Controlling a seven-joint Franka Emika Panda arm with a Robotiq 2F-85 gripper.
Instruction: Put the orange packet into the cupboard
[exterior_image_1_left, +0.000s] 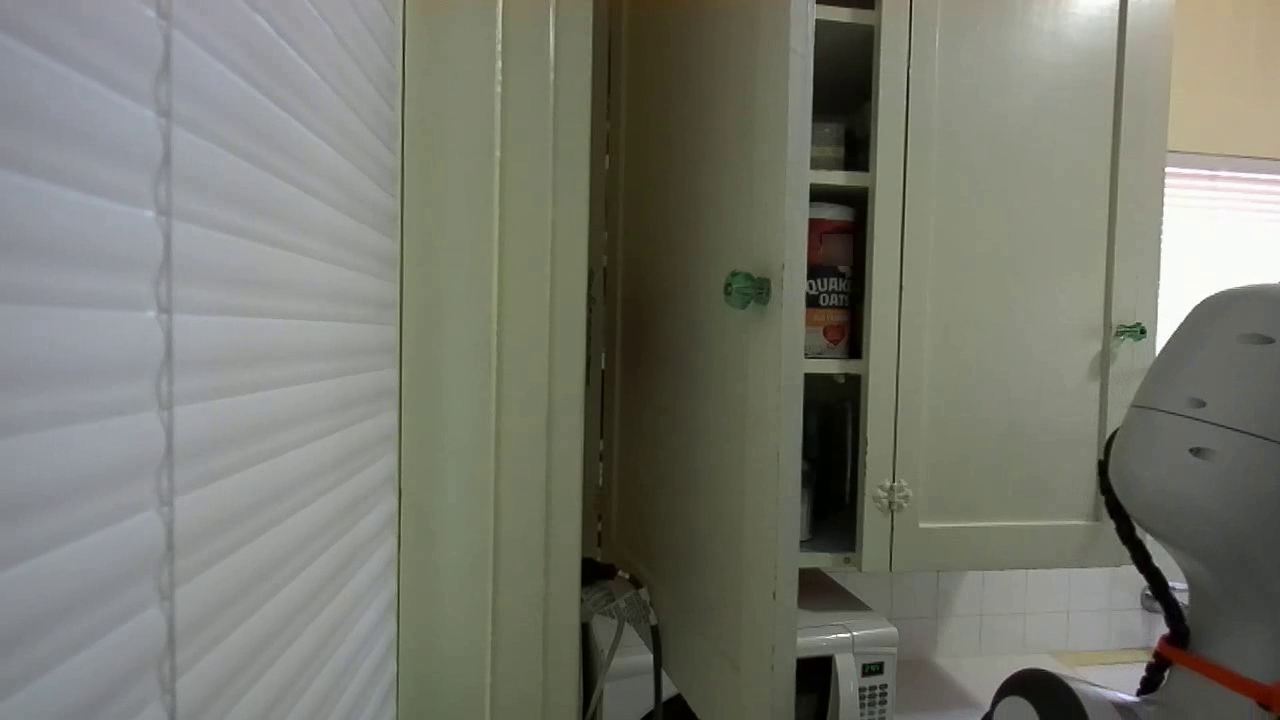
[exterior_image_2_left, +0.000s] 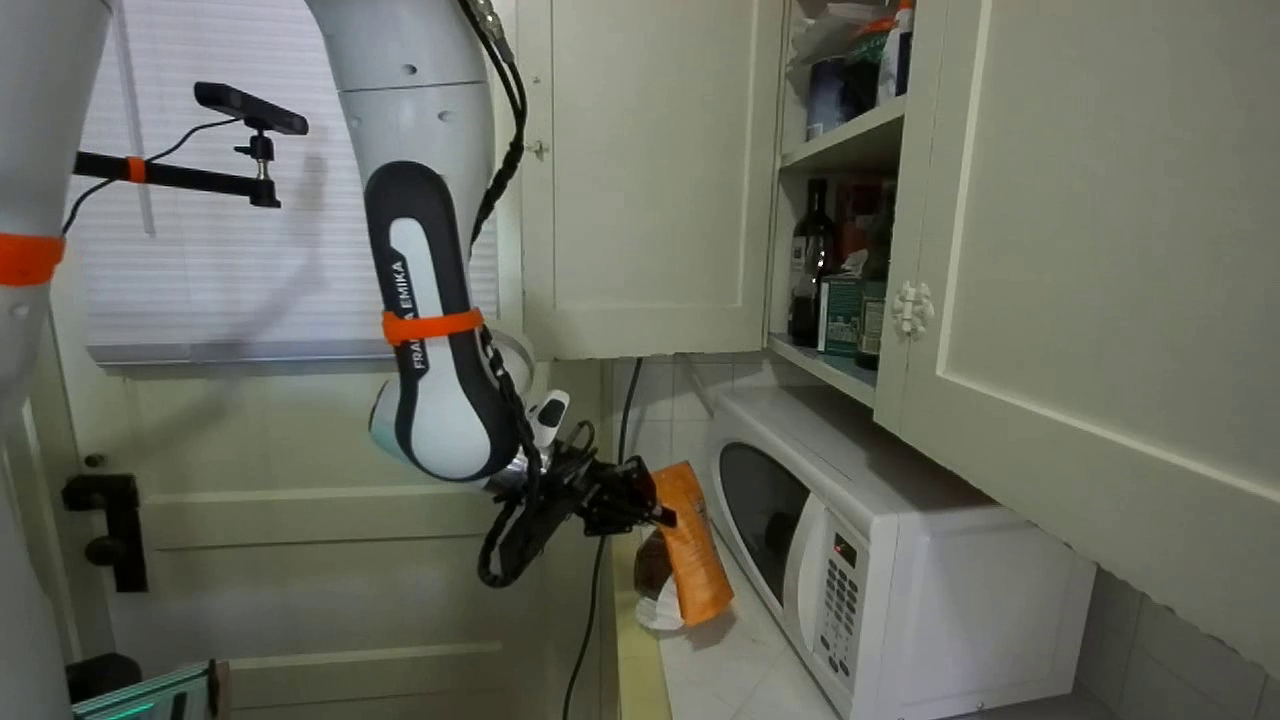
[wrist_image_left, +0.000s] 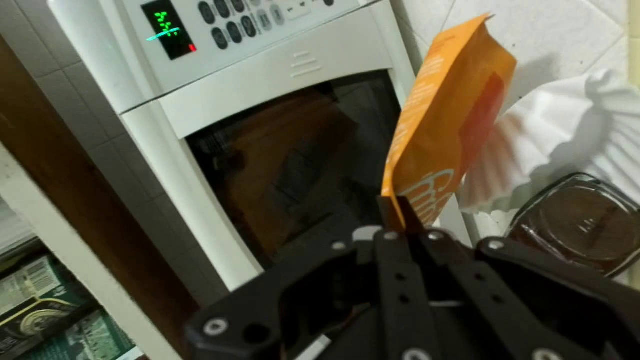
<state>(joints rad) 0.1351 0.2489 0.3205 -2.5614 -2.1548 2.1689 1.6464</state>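
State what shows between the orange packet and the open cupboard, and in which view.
In the wrist view, from the orange packet to the cupboard, the microwave comes first, then grey wall tiles, then a brown strip.

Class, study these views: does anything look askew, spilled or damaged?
The orange packet looks askew: pinched by one edge in the claw, it slants down beside the microwave. A cupboard door stands open, which suits the task. I see no clear spill or damage.

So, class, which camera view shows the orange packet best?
The wrist view: the orange packet appears largest, its lettering visible, one end pinched by the gripper. In an exterior view the orange packet looks smaller, its lettering illegible. An exterior view with the oats canister does not show it.
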